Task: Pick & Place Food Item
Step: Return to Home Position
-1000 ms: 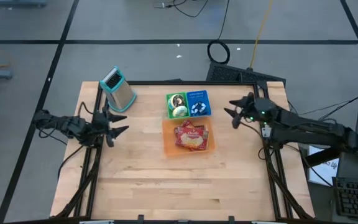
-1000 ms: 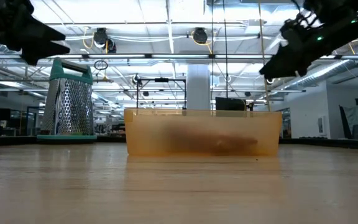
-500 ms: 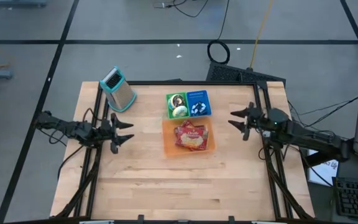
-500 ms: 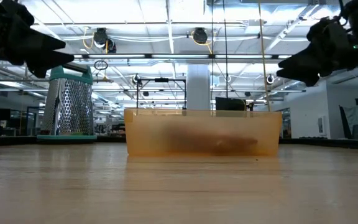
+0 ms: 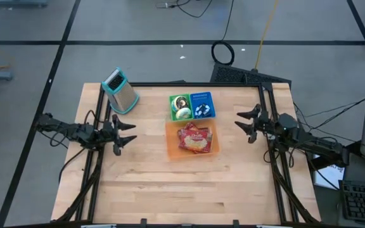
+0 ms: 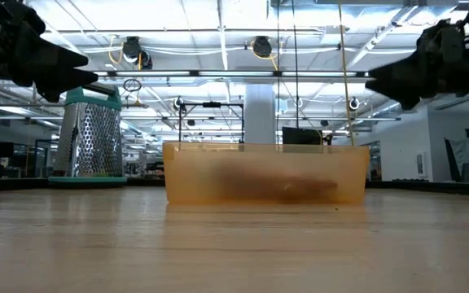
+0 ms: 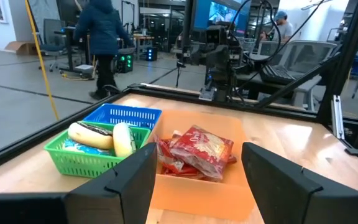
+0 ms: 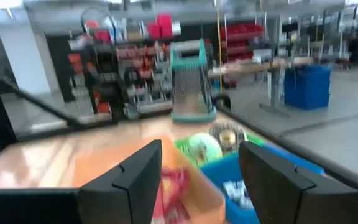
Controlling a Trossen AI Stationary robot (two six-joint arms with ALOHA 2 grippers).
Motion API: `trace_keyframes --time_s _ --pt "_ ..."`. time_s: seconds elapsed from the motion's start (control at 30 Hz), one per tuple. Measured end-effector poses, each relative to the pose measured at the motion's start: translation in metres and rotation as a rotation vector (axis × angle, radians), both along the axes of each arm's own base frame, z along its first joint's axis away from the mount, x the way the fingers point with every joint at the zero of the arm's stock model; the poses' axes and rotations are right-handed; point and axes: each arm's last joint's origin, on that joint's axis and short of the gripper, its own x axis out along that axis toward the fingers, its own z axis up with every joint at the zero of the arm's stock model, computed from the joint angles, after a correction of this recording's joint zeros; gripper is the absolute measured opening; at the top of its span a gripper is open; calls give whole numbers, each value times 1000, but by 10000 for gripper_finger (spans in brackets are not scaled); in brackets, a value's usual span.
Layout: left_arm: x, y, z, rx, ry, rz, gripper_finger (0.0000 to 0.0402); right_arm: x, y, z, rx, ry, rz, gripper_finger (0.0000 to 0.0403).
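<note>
A red snack bag lies in an orange bin at the table's middle. Behind the bin stand a green basket holding food items and a blue basket. My left gripper hovers open at the table's left edge, pointing level at the bin; its wrist view shows the bag between its fingers, far off. My right gripper hovers open at the right edge, pointing level toward the bin. Neither holds anything.
A metal grater with a teal top stands at the table's far left corner. Black frame rails run along the left and right edges. Bare wood lies in front of the bin toward the near edge. A person walks in the room beyond the table.
My right gripper has sunk and drawn back toward the table's right edge, tipping from slanting down to about level. My left gripper sank a little early on, then kept still. Both stayed open; nothing on the table has moved.
</note>
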Motion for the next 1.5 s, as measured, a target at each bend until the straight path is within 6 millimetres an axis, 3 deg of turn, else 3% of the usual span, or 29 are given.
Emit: trace_keyframes --time_s 0.4,0.57,1.5 --pt "0 0 0 53 7 -1 237 2 7 -2 19 16 168 201" --pt "0 0 0 53 6 -2 237 2 7 -2 130 -4 176 201" --pt "0 0 0 49 2 -5 237 2 7 -2 123 -3 174 201"
